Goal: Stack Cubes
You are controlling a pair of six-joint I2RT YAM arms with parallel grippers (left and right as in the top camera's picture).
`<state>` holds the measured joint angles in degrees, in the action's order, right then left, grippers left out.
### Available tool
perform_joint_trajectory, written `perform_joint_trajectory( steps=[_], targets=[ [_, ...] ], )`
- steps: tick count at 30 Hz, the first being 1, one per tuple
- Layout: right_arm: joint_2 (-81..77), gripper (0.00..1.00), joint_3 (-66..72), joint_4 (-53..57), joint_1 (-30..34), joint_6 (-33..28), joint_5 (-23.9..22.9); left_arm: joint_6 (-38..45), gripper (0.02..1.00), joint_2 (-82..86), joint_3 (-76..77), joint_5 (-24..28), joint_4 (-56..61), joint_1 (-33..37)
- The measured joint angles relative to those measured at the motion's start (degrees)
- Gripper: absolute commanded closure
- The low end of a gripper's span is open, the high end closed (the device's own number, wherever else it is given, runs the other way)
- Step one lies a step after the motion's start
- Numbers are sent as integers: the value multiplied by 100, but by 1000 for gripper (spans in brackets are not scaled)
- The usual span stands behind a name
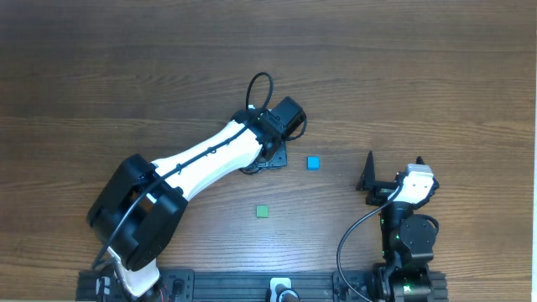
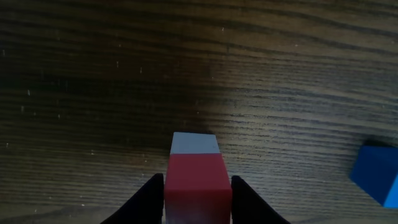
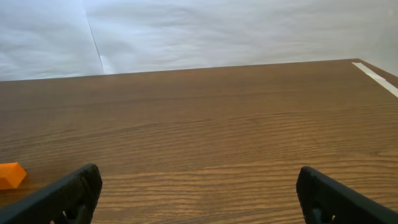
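Top view: the left gripper [image 1: 265,158] sits mid-table [image 1: 126,67], its fingertips covered by its own wrist. A blue cube [image 1: 313,162] lies near it. A green cube [image 1: 263,211] lies nearer the bases, apart from both. The right gripper [image 1: 392,174] is close to its own base.

Left wrist view: the left gripper's fingers [image 2: 146,202] are closed against both sides of a red cube [image 2: 194,171] — whether it touches the wood, I cannot tell. The blue cube is cut off at the edge.

Right wrist view: the right gripper's fingers [image 3: 68,196] are spread wide, holding nothing. An orange block [image 3: 9,175] is cut off at the edge.
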<state>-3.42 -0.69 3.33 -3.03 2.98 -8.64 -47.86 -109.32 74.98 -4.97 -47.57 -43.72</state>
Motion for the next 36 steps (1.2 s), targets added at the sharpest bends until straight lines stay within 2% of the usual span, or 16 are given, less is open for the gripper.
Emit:
perform_joint_trajectory(
  steps=[20,24,25,26,28,36],
  targets=[
    [0,7,0,0,0,4,0,0,656,0,0,-111,0,0],
    [0,9,0,0,0,0,0,-4,511,0,0,-122,0,0],
    [0,9,0,0,0,0,0,-17,461,0,0,-129,0,0],
    [0,9,0,0,0,0,0,-28,354,0,0,-129,0,0],
    [0,9,0,0,0,2,0,-39,264,-2,0,-131,0,0],
    [0,9,0,0,0,0,0,-39,244,-4,0,-227,280,0]
  ],
)
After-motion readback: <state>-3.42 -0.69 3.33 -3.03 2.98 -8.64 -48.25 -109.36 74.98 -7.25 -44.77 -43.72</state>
